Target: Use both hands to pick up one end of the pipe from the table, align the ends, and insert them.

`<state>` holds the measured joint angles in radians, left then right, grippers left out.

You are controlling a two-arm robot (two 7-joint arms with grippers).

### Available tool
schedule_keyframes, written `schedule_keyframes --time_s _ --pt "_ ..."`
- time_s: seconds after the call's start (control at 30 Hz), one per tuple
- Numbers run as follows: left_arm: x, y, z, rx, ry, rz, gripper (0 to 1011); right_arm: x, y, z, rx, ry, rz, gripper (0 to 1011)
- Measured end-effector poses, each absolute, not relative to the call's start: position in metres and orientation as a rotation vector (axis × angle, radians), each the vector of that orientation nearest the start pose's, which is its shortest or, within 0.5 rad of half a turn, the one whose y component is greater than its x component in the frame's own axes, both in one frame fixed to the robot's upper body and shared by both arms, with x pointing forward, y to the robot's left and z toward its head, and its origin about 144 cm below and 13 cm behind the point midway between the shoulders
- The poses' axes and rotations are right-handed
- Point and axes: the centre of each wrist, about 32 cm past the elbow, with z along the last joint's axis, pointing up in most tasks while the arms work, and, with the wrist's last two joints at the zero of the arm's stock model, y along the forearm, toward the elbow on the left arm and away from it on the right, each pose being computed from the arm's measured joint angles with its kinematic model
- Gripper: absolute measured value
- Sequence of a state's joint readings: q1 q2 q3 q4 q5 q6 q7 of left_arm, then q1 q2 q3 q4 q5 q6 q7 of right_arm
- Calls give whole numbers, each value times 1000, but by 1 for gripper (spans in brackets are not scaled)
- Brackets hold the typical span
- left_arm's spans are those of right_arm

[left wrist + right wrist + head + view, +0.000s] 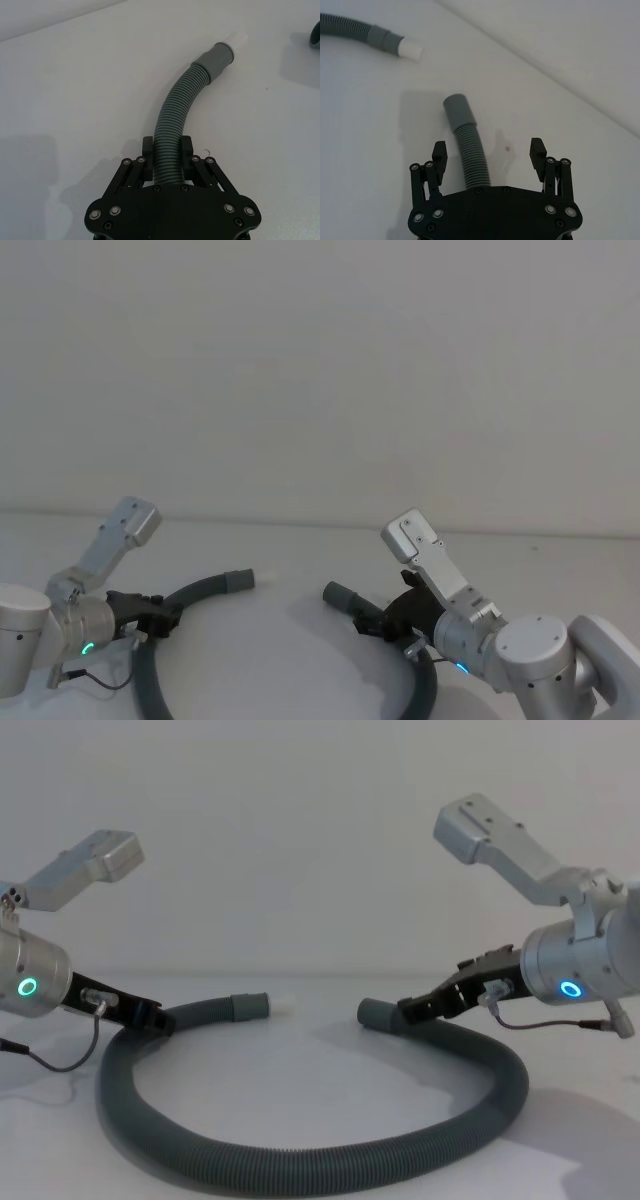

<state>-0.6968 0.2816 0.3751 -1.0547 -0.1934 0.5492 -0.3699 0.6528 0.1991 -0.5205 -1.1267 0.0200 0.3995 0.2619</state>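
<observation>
**Right claw poised over plain cuff end, left already gripping**

White tabletop [300, 660] carried everything. The pipe [300, 1165] lay on it in one big open loop, belly toward the robot, both ends pointing inward at each other at the far side, well apart.

Left claw [167, 152] was clamped on the corrugated hose a short way behind the spigot cuff [217, 55]. Hose curved out ahead of the fingers.

Right claw [488, 150] was spread wide, low over the other branch. Its fingers [439, 152] straddled the hose behind the plain cuff [460, 110], touching neither side. The hose sat off-centre, nearer one finger.

White spigot tip [237, 40] stuck out of the left-side cuff, aimed roughly at the hollow one. Whether either cuff was off the surface, could not tell.

Step in hand, as I judged it: right-side grasp.
- Centre the hose between the fingers before closing, or it gets shoved sideways.
- Grip close behind the cuff. Too far back and the flexible end droops and aims poorly.
- Squeeze firmly on the ribs without crushing them.
- Once both are lifted, bring the cuffs onto one axis before pushing the spigot in.
</observation>
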Motion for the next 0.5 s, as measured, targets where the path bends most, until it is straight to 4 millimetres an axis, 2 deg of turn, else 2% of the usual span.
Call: schedule_keyframes --time_s 0.5 --pt "631 256 1247 506 210 1087 288 629 -178 1234 -606 4 -964 1007"
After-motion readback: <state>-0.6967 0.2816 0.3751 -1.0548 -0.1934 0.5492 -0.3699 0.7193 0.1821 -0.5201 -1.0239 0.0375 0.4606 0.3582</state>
